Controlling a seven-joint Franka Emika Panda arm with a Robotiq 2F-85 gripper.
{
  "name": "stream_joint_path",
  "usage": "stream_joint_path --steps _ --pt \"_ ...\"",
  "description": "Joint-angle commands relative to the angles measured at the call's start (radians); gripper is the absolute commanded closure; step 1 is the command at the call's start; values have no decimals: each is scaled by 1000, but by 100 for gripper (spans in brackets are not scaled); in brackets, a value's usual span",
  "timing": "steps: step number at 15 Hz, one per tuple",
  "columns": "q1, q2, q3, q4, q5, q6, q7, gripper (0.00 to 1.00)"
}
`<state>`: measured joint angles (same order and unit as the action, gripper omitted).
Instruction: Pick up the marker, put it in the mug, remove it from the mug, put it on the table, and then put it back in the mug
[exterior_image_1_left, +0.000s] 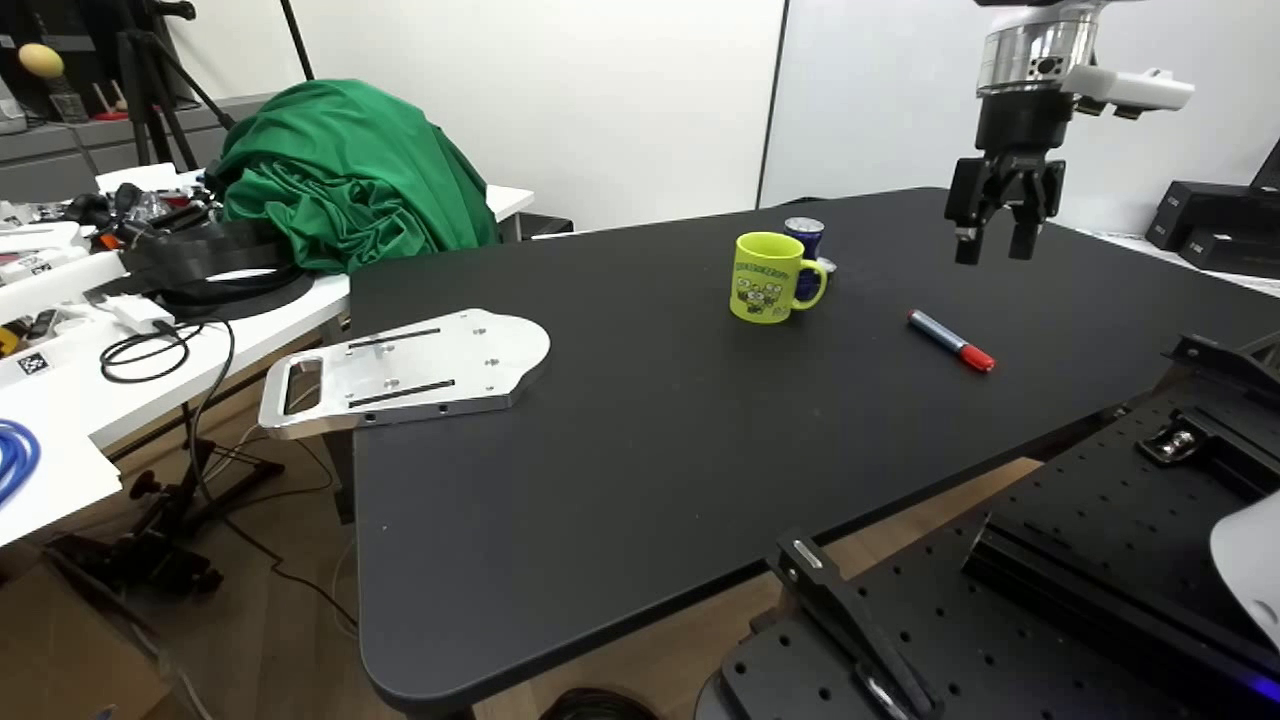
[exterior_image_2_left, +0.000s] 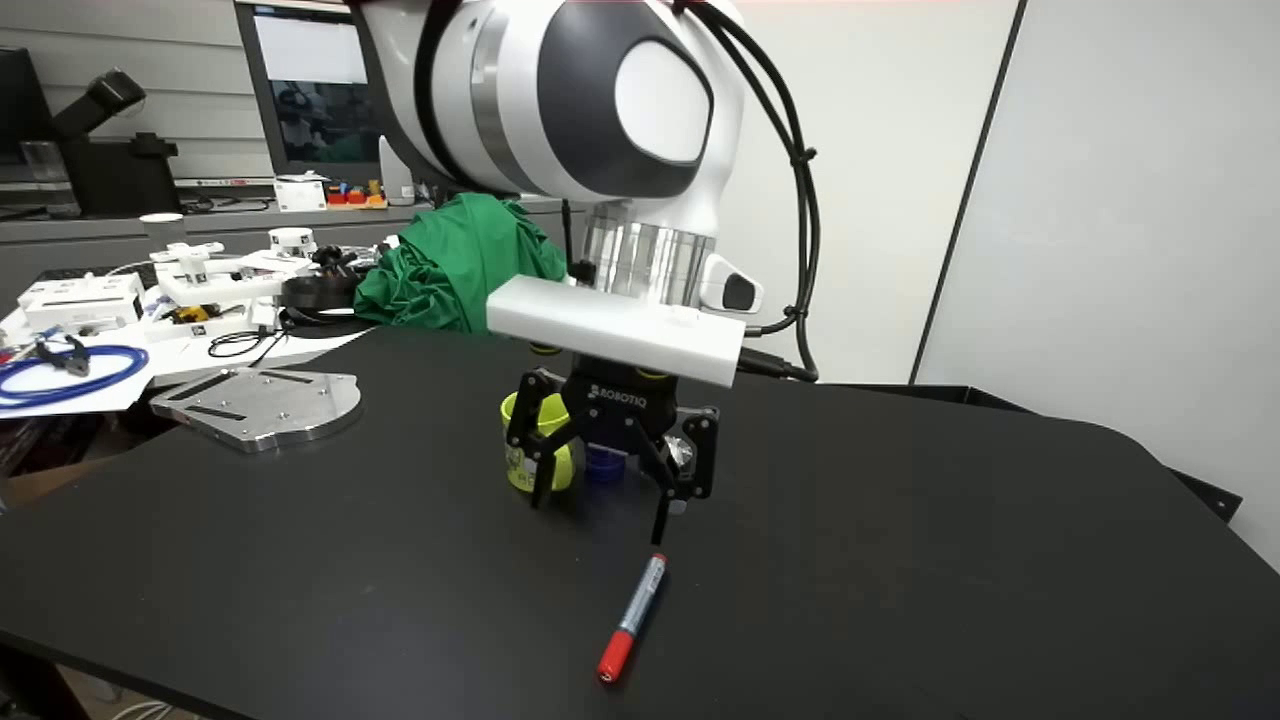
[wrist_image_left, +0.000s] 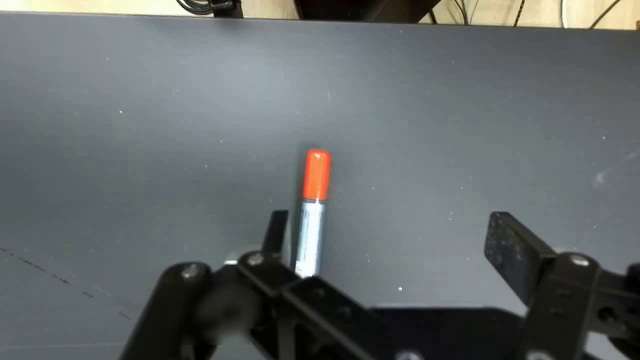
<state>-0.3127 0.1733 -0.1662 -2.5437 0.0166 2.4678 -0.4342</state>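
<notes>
The marker (exterior_image_1_left: 950, 341) lies flat on the black table (exterior_image_1_left: 600, 560). It has a red cap and a grey-white barrel, and also shows in an exterior view (exterior_image_2_left: 632, 618) and the wrist view (wrist_image_left: 316, 180). My gripper (exterior_image_1_left: 995, 252) is open and empty above the table. In the wrist view the marker lies below the gap between the fingertips (wrist_image_left: 389, 225), close to the left finger, which hides its lower end. The yellow-green mug (exterior_image_1_left: 760, 280) stands upright with its handle to the side. In an exterior view the gripper (exterior_image_2_left: 600, 520) partly covers the mug (exterior_image_2_left: 562, 470).
A blue can (exterior_image_1_left: 804, 235) stands right behind the mug, with a small silvery object beside it. A silver metal plate (exterior_image_1_left: 430, 365) overhangs the table's end. A white table with clutter and a green cloth (exterior_image_1_left: 350, 180) stands beyond. The table edge shows in the wrist view.
</notes>
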Motion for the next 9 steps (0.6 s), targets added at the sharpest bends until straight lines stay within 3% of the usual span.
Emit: stream_joint_path --steps 1,8,9 --pt "0 -112 -45 -99 -58 41 -13 0" --pt "-8 -101 -97 -151 -60 268 -18 0" --pt "-1 -97 -95 -128 -62 221 -8 0"
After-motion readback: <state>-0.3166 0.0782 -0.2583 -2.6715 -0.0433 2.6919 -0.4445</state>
